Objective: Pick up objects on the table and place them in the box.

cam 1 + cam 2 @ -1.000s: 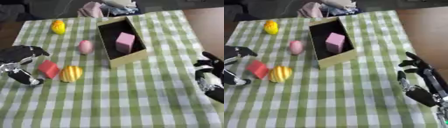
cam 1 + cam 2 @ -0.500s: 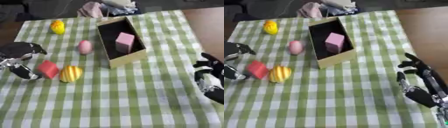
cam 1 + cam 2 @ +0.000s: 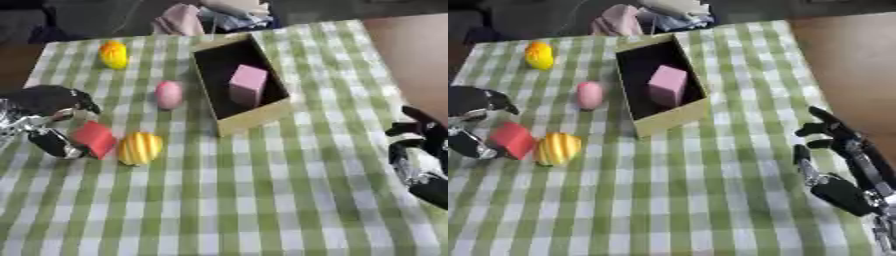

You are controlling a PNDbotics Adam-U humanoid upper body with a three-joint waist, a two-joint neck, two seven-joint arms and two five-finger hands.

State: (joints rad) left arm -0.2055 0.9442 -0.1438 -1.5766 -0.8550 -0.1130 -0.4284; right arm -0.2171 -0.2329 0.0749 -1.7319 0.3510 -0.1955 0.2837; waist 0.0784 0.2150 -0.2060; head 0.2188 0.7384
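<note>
A red block (image 3: 94, 139) lies on the checked cloth at the left, with a yellow striped round thing (image 3: 140, 148) right beside it. My left hand (image 3: 42, 116) sits just left of the red block, open. Its fingers (image 3: 80, 103) arch above the block and its thumb (image 3: 56, 143) lies at the block's left side. Farther back are a pink egg shape (image 3: 169, 94) and a yellow-orange toy (image 3: 113, 54). The open cardboard box (image 3: 255, 116) stands in the middle with a pink block (image 3: 248, 85) inside. My right hand (image 3: 839, 165) hovers open at the lower right, fingers up.
A green and white checked cloth (image 3: 262, 200) covers the table. Bare brown tabletop (image 3: 411, 50) shows at the far right. A heap of pink and light cloth (image 3: 188, 20) lies beyond the box at the far edge.
My left hand has moved right, closing in on the red block until its thumb reaches the block's side. The right hand and the other objects have stayed put.
</note>
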